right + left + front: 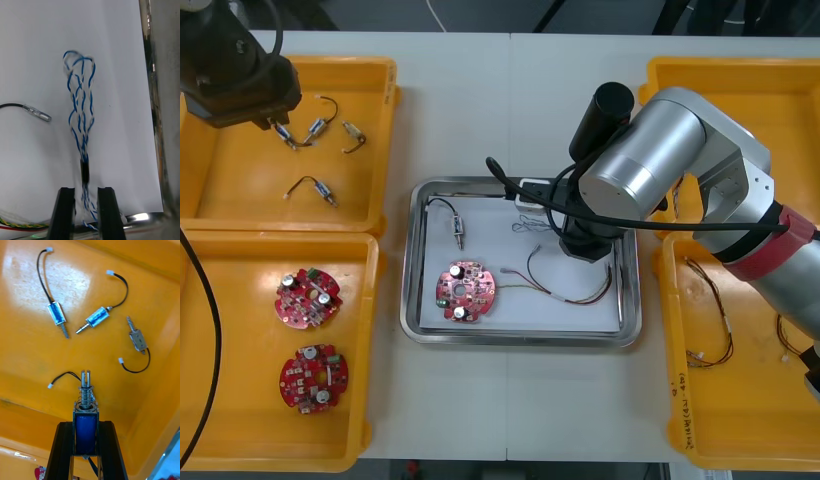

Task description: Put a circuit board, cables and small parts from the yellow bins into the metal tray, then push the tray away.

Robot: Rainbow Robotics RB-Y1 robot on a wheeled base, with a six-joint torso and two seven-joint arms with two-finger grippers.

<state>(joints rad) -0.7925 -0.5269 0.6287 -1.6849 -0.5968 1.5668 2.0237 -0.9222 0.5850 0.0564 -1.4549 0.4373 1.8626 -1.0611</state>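
My right gripper (583,243) (86,210) is low over the far right part of the metal tray (520,338), open around a twisted blue and white cable (80,112) that stretches out from the fingers across the tray's white inside. The tray also holds a round red circuit board (465,290), a small metal part (459,233) on a black lead, and a red and yellow cable (575,295). My left gripper (275,125) (85,450) hangs in the far left yellow bin (385,120), shut on a blue-bodied small metal part (85,416) with a spring.
Four more small metal parts (96,318) lie on the bin floor beyond the left fingers. The near left bin (370,340) holds two circuit boards (307,297). Thin cables (720,330) lie in the near right bin. The tray's shiny wall (153,75) runs beside the blue and white cable.
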